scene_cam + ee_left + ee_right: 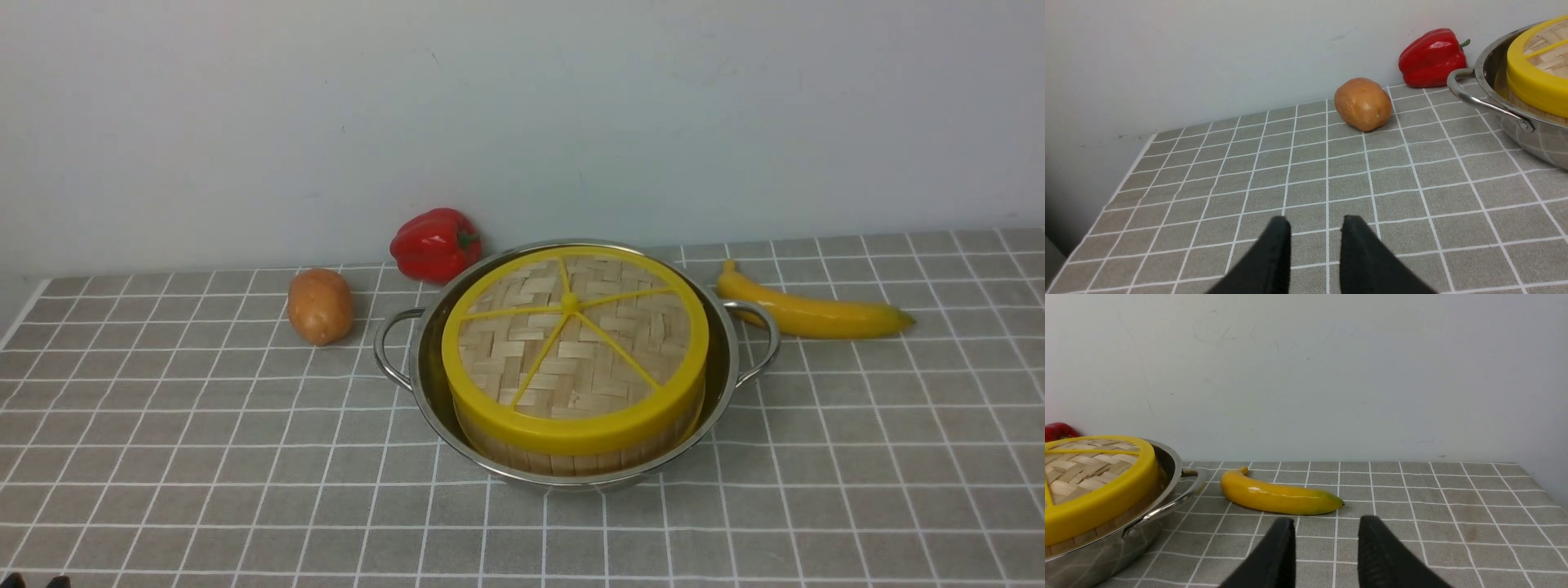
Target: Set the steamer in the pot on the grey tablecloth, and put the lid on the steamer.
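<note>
Shiny steel pot [722, 384], woven bamboo lid [571, 343] w/ glossy rim, matt cloth [204, 457]

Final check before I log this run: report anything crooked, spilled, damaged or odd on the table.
Nothing stands out. The lid sits flush on the steamer, which rests inside the pot on the grey tablecloth. Potato, red pepper and banana lie intact around the pot.

Left gripper [1315, 228]: jaws parted, nothing between them, low at 7 o'clock of the front view.
Right gripper [1326, 528]: jaws parted, empty.
</note>
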